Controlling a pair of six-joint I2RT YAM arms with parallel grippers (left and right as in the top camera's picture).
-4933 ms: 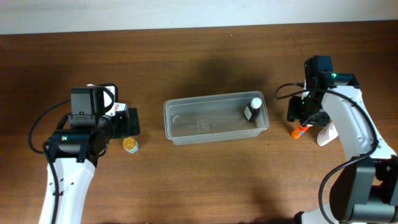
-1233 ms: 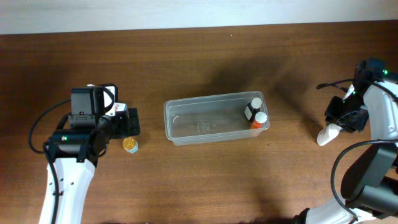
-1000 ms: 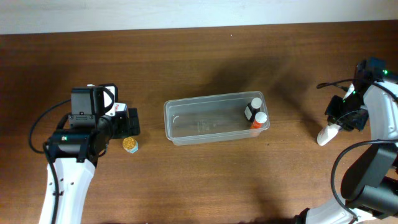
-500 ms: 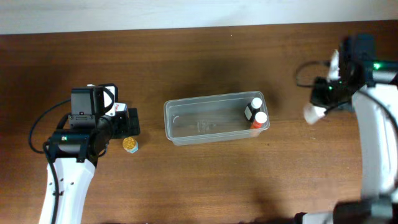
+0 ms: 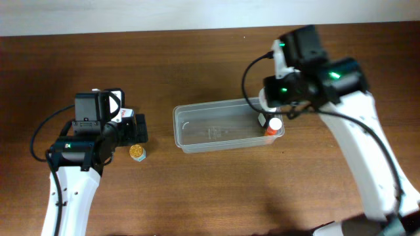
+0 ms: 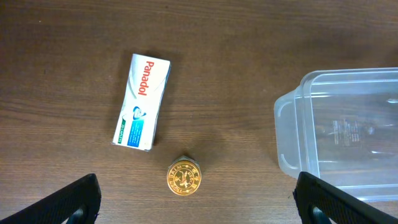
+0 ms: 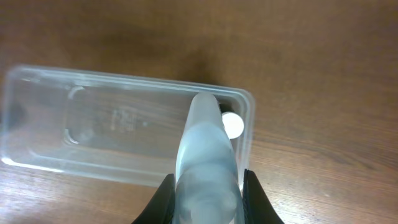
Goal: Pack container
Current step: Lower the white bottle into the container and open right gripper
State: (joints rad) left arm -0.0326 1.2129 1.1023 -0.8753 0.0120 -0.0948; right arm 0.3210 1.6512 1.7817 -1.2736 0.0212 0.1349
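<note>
Although it fills only the middle of the brown wooden table, the container is the largest loose thing there: a shallow, see-through plastic tub, long and rectangular with rounded corners and a raised rim, faint moulded marks showing on its floor. It sits upright between the two arms, its left half bare. The right claw hangs over its right end, clamped on a white bottle whose pale, blurred body tapers toward the tub. That bottle and the arm hide much of the right end; from above, a dark bottle is partly covered and an orange bottle with a white cap lies just beside it. The wrist view shows only one white cap and a dark sliver. The left claw has its fingers wide apart, only their tips showing in the lower corners. Below it lie a Panadol box and, near it, a small gold-lidded jar, both left of the tub, whose right part is cut off in that view.
</note>
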